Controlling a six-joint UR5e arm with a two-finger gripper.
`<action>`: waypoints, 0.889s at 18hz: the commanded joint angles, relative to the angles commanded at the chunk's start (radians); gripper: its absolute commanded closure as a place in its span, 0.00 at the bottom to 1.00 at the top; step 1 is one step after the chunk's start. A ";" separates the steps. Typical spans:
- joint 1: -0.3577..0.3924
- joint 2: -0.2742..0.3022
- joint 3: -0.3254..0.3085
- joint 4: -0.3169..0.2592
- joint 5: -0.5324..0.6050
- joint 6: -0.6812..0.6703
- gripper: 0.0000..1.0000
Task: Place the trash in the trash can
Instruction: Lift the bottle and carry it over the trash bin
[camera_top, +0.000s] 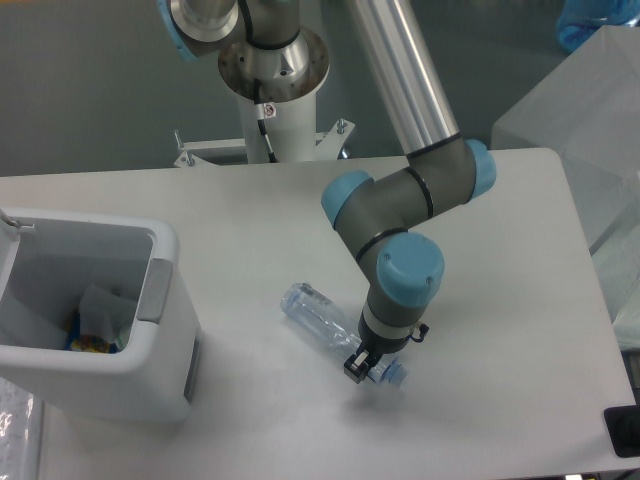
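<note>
Here, we are treating the bottle (318, 314) as light, slippery and crushable. We are judging its neck end the firmest hold; the gripper (362, 367) is straddling it there, closure unclear.

One fixed view only; no second view to share coverage. The camera sits high, opposite the arm's white pedestal base (275, 95), looking steeply down across the pale grey tabletop (250, 220); moderately near, with the tabletop's left and near edges cropped; the white boxy plastic bin (150, 370) sits at lower left, its interior open to view; the grey wall lies behind.
</note>
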 joint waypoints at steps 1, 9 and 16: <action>0.000 0.014 0.018 0.008 0.000 0.009 0.36; -0.041 0.115 0.184 0.290 -0.005 0.118 0.36; -0.179 0.184 0.307 0.321 -0.012 0.190 0.36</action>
